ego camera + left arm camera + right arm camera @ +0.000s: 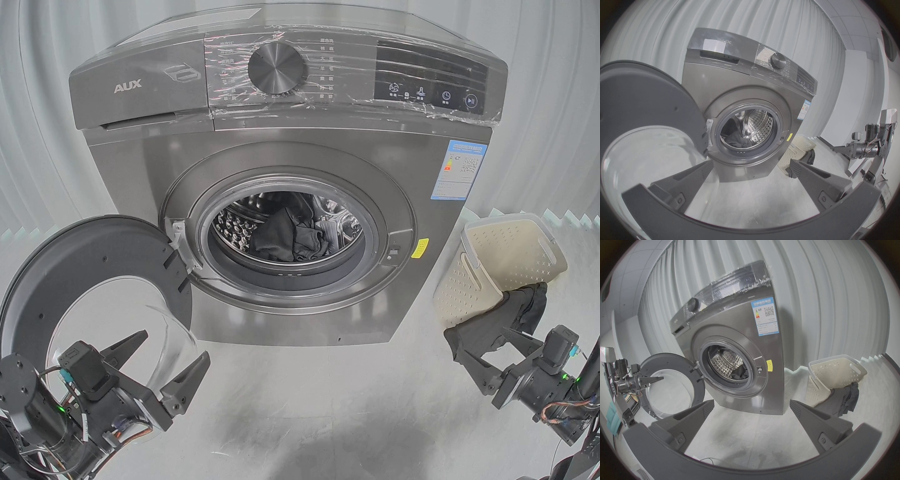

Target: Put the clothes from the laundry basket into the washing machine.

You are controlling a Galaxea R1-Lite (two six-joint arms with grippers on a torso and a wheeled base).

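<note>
Both pincers released, empty: right gripper (484, 344) hangs by the dark garment (500, 320) draped over the laundry basket (503, 247) rim, right of the washing machine (137, 169); left gripper (175, 347) by its open door (94, 256). We judge: pinch a thick fold clear of the rim, carry across open floor (325, 387) before the machine, mind the porthole lip (284, 267)

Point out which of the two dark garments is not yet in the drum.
The dark garment draped over the laundry basket rim onto the floor; the other garment lies inside the washing machine drum.
</note>
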